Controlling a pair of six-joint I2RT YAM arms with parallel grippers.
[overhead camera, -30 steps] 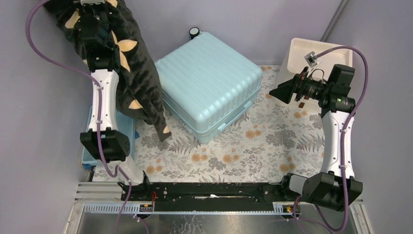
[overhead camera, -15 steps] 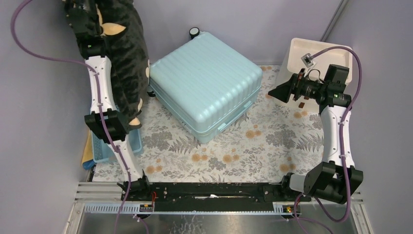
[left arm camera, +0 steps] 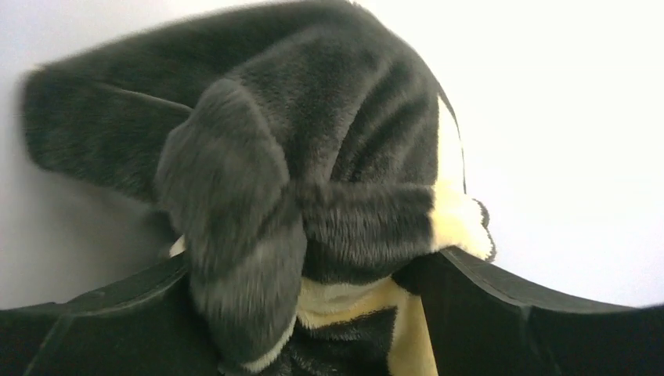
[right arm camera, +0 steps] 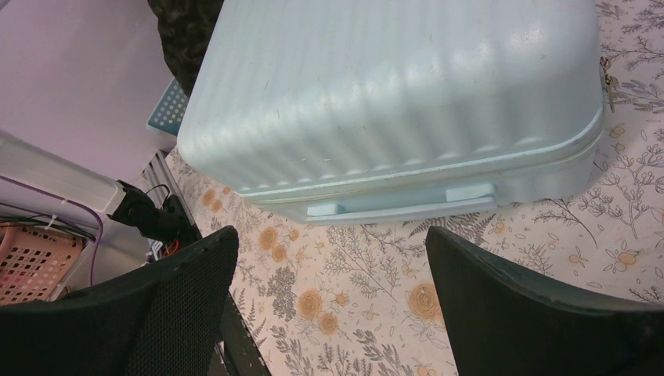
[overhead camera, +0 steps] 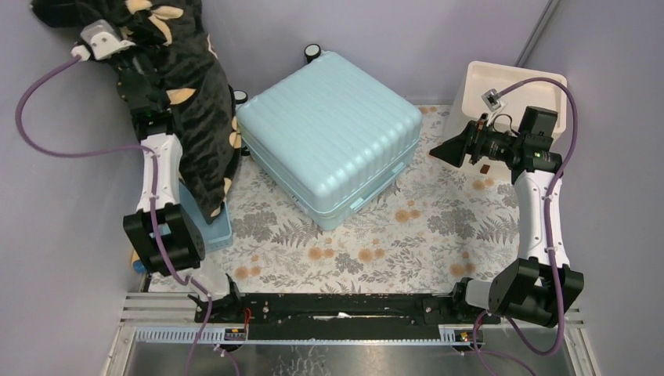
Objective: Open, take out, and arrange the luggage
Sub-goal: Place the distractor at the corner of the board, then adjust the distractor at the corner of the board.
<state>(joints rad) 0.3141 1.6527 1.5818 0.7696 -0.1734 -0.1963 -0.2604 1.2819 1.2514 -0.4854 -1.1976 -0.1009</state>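
The luggage [overhead camera: 329,133] is a pale aqua ribbed suitcase lying shut on the floral cloth; its handle side fills the right wrist view [right arm camera: 391,102]. My left gripper [left arm camera: 313,313] is raised at the back left corner. Its jaws stand wide apart, and a dark furry garment with cream patches [left arm camera: 313,141] lies loosely between them. That garment [overhead camera: 200,117] hangs down beside the left arm, to the left of the suitcase. My right gripper [overhead camera: 448,149] hovers open to the right of the suitcase, with nothing between its fingers [right arm camera: 329,305].
A small blue basket [overhead camera: 215,227] sits under the garment's hanging end, at the left edge. A cream drawer unit [overhead camera: 489,86] stands at the back right, behind the right arm. Purple walls close in on the left, back and right. The floral cloth [overhead camera: 376,243] covers the floor.
The left arm swung the garment left and slightly down, and its jaws have spread apart. More of the suitcase's left side now shows. The right arm barely moved.
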